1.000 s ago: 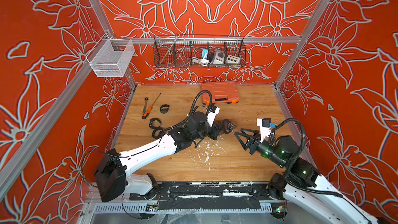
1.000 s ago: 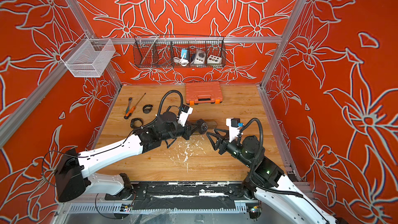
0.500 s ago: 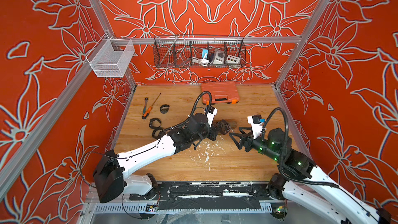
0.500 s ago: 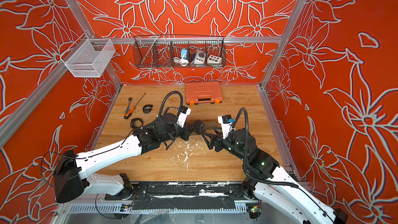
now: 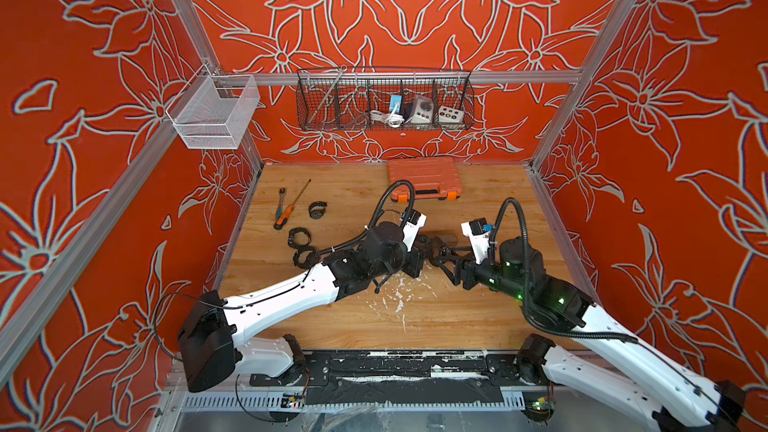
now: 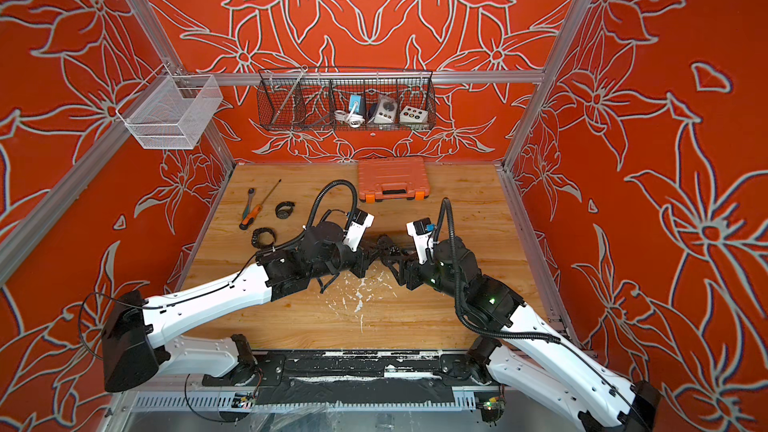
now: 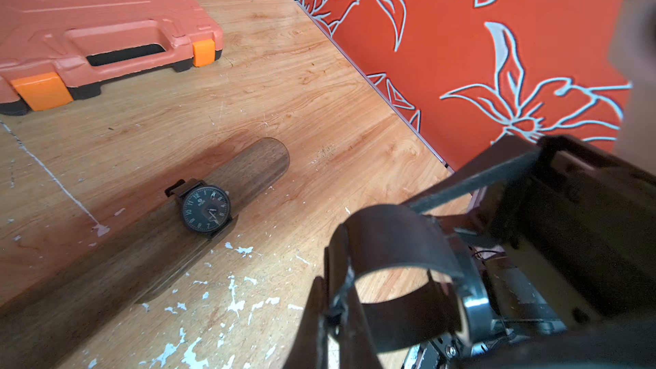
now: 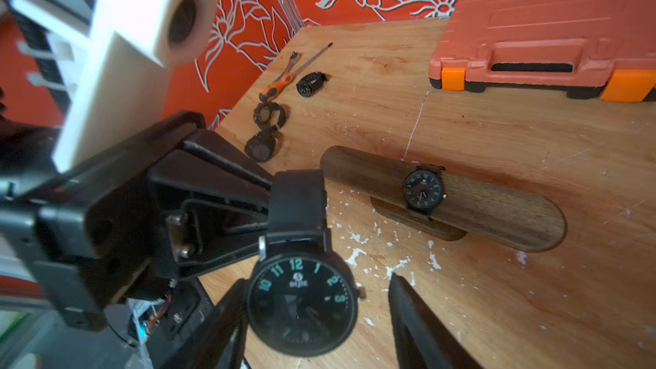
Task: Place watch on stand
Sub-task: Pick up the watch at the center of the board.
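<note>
Looking down on the worktop point(image 5: 478, 317), pale wood with white paint flecks near mid-frame, I see both arms meeting at the centre in both top views.

Orange case point(image 5: 424, 178) lies closed at the far edge, upper middle of the top views.

Stand point(image 8: 461, 200), a dark wooden bar on a small flat base, sits mid-worktop, largely hidden under the arms in the top views; only its end shows point(image 5: 446, 238). One watch is already strapped round the bar point(image 8: 424, 189), dial up, near the bar's middle.

Left gripper point(image 8: 262, 207) is pinched tight on the black strap of a second watch point(image 8: 301, 307), holding it above the worktop, near the stand but not touching it. In the left wrist view the strap loop point(image 7: 394, 243) stands open in the lower right of the frame.

Right gripper point(image 8: 312, 342): its fingers point(image 8: 419, 328) stand apart on either side of the held watch's dial, lower middle of the right wrist view. I cannot tell whether they touch the case.

Screwdriver point(image 5: 291, 205), orange-handled, lies in the left part of the worktop, with three more black watches near it: one point(image 5: 318, 209) just beside it and two point(image 5: 300, 238) point(image 5: 304, 256) nearer the left arm.
</note>
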Available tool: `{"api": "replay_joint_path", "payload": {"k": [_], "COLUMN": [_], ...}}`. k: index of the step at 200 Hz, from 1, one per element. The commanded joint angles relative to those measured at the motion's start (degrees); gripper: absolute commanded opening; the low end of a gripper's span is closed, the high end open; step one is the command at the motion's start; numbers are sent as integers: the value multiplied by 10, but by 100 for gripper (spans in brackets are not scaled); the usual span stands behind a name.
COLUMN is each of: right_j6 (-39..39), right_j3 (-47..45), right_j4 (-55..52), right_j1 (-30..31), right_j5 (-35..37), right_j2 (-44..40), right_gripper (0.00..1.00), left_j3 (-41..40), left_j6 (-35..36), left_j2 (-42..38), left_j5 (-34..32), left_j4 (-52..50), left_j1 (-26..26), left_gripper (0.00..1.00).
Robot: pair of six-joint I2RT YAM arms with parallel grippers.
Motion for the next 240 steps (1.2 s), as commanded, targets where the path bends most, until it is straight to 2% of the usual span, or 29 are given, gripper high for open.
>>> {"api": "replay_joint_path", "payload": {"k": [1,36,63,80,102,134,153,199,226,240], "right_j6": [-13,-25,-23,-21,-20,-23,-23,-17,-15,-15], "right_j3": [31,39,38,36,34,39,40,36,34,34], "right_j4": [-21,-31,-33,-29,-27,-28,-28,-21,-25,-33], "right_j1": [3,3,3,3,4,4,4,5,5,6], "right_j5": [10,20,23,19,15,3,-2,-18,-14,-8], "right_j2": [0,0,4,5,8,11,10,3,-2,-4], "right_gripper": [57,55,62,62,58,46,43,43,54,55], "left_j3": [16,20,19,22,22,23,23,29,27,26], "left_j6": [11,13,14,16,15,17,17,14,15,17], "left_j2": [-4,3,3,3,3,6,6,15,13,11], "left_j5": [8,6,5,4,5,6,4,-1,-2,0], "left_j4": [-2,1,0,-4,-2,-5,-5,-11,-8,-8], "left_j1": [-5,-10,-11,-11,-11,-11,-11,-11,-11,-11], "left_gripper": [0,0,0,0,0,0,0,0,0,0]}}
